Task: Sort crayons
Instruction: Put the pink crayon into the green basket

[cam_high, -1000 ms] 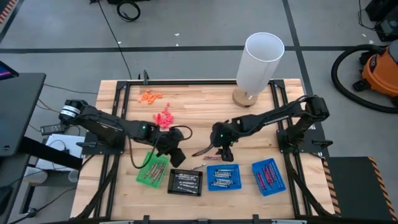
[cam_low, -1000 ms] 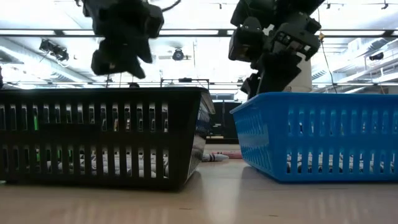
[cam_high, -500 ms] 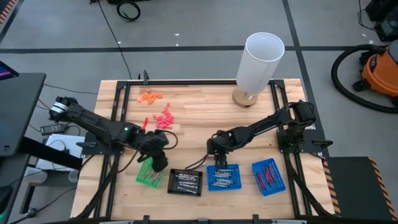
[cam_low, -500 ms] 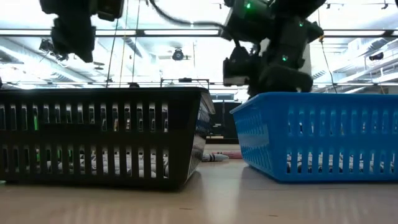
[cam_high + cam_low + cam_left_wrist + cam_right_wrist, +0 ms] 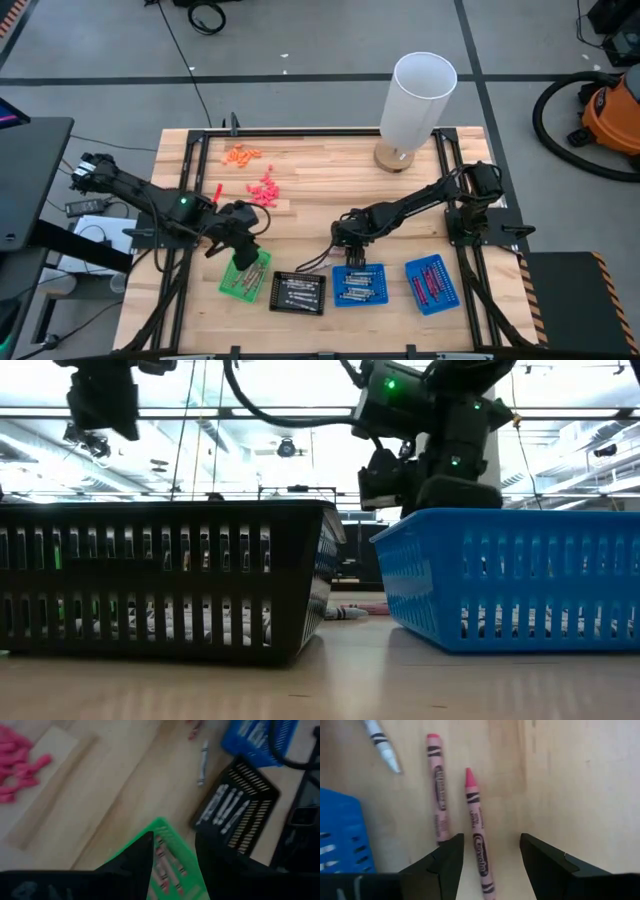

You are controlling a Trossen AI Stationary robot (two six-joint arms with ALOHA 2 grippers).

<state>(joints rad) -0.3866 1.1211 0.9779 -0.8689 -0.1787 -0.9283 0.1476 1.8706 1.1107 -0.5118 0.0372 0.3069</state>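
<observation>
From above, your left gripper (image 5: 243, 243) hangs over the green tray (image 5: 245, 275), just beside the black tray (image 5: 298, 292). Your right gripper (image 5: 352, 248) sits at the far edge of the blue tray (image 5: 358, 285) next to the black one; a second blue tray (image 5: 431, 283) lies beyond that, well apart from the black tray. Grey-white crayons (image 5: 298, 291) lie in the black tray. Pink bits (image 5: 264, 189) and orange bits (image 5: 241, 154) lie on the wooden table (image 5: 320, 180), well away from the black tray, and a white cylinder (image 5: 415, 100) stands farther off still.

At table height, the black tray fills the near side with the blue tray just beside it, and through the gap between them you can see a crayon on the table behind. Both arms hang above the trays.

Through your left wrist camera, the fingers (image 5: 140, 860) stand apart with nothing between them, over the green tray holding dark red crayons (image 5: 162, 865). One loose grey-white crayon (image 5: 202, 762) lies just beyond the black tray.

Through your right wrist camera, the fingers (image 5: 447, 862) stand wide and empty. Two pink crayons (image 5: 476, 835) lie on bare wood; one runs in between the fingers.
</observation>
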